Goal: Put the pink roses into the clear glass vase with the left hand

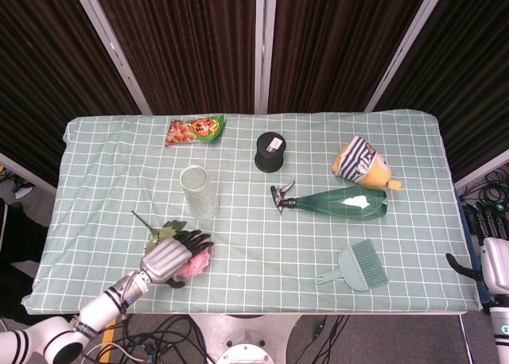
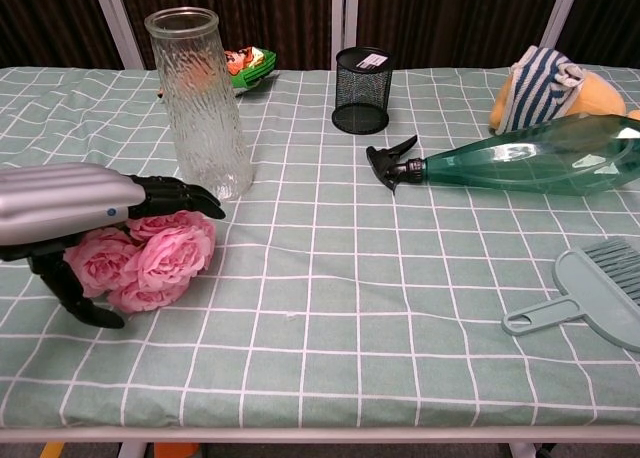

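Note:
The pink roses (image 2: pixel 150 263) lie on the checked cloth at the front left, seen smaller in the head view as the roses (image 1: pixel 196 260) with green leaves (image 1: pixel 164 233) behind. My left hand (image 2: pixel 85 213) hovers right over the blooms, fingers stretched across the top and the thumb (image 2: pixel 75 296) reaching down on the near side; in the head view the left hand (image 1: pixel 171 255) covers most of the bunch. It holds nothing. The clear glass vase (image 2: pixel 200 103) stands upright just behind the roses, also the vase (image 1: pixel 198 191). My right hand (image 1: pixel 491 265) rests off the table's right edge.
A green spray bottle (image 2: pixel 520 163) lies on its side at the right, with a teal hand brush (image 2: pixel 590 293) in front of it. A black mesh cup (image 2: pixel 361 75), a snack packet (image 1: pixel 194 129) and a plush toy (image 2: pixel 545 83) sit further back.

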Motion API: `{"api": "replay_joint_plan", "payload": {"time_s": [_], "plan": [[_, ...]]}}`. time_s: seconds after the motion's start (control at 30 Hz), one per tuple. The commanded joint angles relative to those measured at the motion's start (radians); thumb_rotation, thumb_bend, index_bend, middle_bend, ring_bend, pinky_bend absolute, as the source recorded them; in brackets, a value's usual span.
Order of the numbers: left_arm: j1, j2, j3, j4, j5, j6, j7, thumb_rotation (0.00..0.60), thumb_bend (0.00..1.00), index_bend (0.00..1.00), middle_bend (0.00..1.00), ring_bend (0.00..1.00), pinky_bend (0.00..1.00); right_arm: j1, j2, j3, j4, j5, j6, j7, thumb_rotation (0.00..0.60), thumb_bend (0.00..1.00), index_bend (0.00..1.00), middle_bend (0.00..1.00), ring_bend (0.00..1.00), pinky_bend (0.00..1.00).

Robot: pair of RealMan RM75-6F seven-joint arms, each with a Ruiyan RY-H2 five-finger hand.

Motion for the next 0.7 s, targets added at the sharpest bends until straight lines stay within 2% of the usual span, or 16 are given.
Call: {"api": "replay_joint_plan", "payload": {"time_s": [0.03,0.17,0.4,0.7], "plan": [[0.002,-0.016,-0.002,0.013,-0.005,0.020,0.021,0.600,0.10,0.19,0.11,0.09,0.27,0.000,0.001,0.000,0.000,0.002,-0.002,0.000,0.600,0.13,0.05,0.00,0.00,0.00],[0.009,-0.032,-0.002,0.024,-0.007,0.049,0.038,0.600,0.13,0.28,0.19,0.20,0.39,0.000,0.002,-0.001,0.000,0.006,-0.007,0.001,0.600,0.13,0.05,0.00,0.00,0.00],[0.017,-0.047,0.003,0.034,-0.001,0.088,0.046,0.600,0.22,0.39,0.36,0.34,0.54,0.002,0.006,-0.003,0.000,0.019,-0.024,-0.001,0.600,0.13,0.05,0.00,0.00,0.00],[0.033,-0.051,0.006,0.046,0.038,0.164,0.035,0.600,0.27,0.48,0.46,0.45,0.65,0.001,0.019,-0.001,-0.014,0.026,-0.027,-0.006,0.600,0.13,0.05,0.00,0.00,0.00]]}}
